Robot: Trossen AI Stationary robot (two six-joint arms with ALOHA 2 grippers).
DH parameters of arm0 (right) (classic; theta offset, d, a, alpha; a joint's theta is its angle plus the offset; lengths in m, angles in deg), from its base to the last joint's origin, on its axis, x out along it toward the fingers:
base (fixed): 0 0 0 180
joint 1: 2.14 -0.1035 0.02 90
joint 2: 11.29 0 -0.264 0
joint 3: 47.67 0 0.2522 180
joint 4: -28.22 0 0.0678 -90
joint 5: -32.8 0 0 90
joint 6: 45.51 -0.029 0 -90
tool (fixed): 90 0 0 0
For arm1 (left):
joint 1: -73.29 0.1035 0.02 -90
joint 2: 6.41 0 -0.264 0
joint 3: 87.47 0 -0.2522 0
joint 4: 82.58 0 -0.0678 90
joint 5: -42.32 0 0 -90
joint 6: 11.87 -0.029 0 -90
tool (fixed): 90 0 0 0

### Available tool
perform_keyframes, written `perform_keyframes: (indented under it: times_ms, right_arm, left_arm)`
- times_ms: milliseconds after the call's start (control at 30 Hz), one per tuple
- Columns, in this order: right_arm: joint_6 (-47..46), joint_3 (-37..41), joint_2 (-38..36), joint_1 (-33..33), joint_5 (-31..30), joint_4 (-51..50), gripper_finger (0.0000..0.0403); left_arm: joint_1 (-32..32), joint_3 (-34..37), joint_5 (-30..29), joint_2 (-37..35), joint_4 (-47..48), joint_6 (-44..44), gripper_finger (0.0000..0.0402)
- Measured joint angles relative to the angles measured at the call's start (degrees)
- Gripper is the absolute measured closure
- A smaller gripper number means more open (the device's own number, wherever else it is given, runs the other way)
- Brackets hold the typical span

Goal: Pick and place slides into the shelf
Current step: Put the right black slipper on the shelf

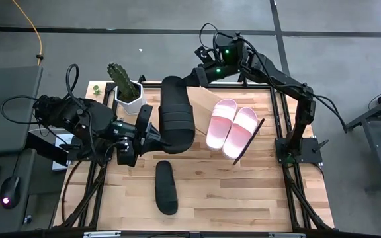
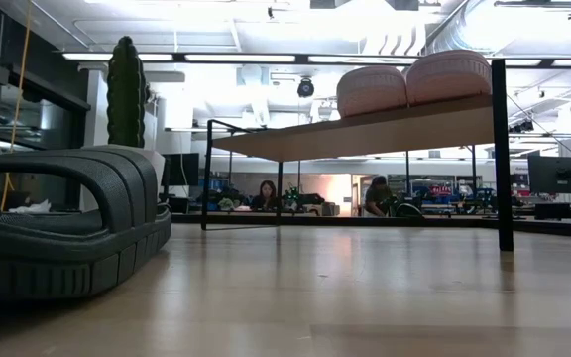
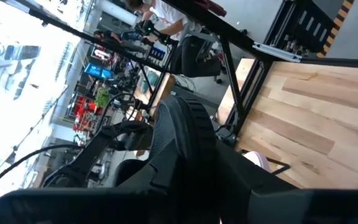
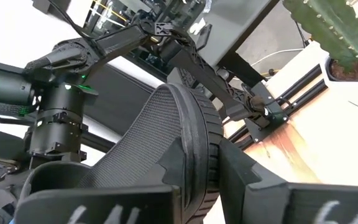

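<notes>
One black slide (image 1: 176,112) hangs in the air between both arms, left of the shelf (image 1: 206,99). My left gripper (image 1: 148,133) is shut on its left edge, my right gripper (image 1: 188,79) on its far end. The second black slide (image 1: 166,188) lies flat on the tabletop near the front and fills the left of the low view (image 2: 57,233). Two pale pink slides (image 1: 232,127) rest side by side on the slanted shelf board (image 2: 365,129). My left gripper pinches the black slide's side rim (image 3: 188,134) between its two fingers, coming level from the table's left and lying across the slide. The slide is lifted clear of the table. My right gripper pinches the rim of the slide's far end (image 4: 194,134) between its two fingers, coming from the table's far side, with the textured sole (image 4: 145,134) on one side. The slide is clear of the table.
A cactus in a white pot (image 1: 126,86) stands at the far left corner, close to the held slide. The shelf's black wire frame (image 2: 500,149) stands on the right half. Bare tabletop (image 1: 243,192) lies in front of the shelf. People sit in the room beyond (image 2: 266,194).
</notes>
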Motion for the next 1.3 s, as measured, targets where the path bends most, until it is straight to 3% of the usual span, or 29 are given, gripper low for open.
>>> perform_keyframes:
  times_ms: [867, 1300]
  right_arm:
    - [2.1, 0.0, 0.0, 3.5, 1.6, -1.5, 0.0372]
    - [4.4, 0.1, 0.0, 4.5, 0.0, -3.5, 0.0373]
  left_arm:
    - [0.0, 0.0, -2.3, 0.0, 0.6, 18.1, 0.0325]
    - [-0.2, 0.0, -1.5, -0.1, 0.2, 28.4, 0.0231]
